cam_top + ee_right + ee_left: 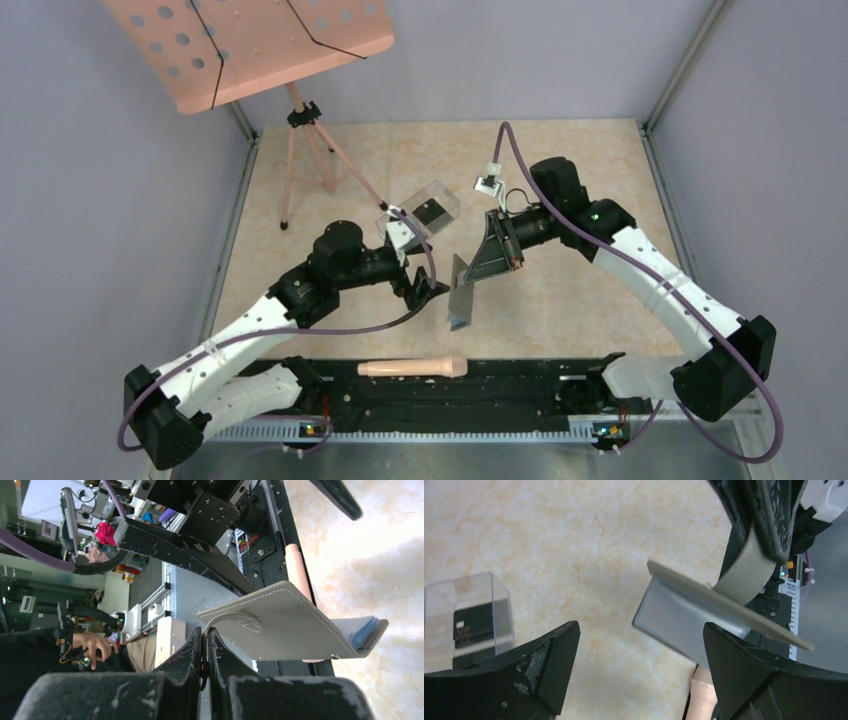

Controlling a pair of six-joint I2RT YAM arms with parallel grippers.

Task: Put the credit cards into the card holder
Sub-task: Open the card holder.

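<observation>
Pinches card holder (280,620) by its tab in clenched right hand (204,637), hanging tilted just right of released left hand (641,626), credit card (473,625) farther left in clear box (499,600).

The card holder (468,290) is a flat gray wallet with a bluish-gray inside. It's up off the table (600,180) around the middle, dangling half open by its snap tab (744,577), which is pinched in the right gripper (204,635). I can only spot one credit card (473,627): black with pale VIP lettering, sitting inside the clear box (469,592) just far-left of the wallet.
</observation>
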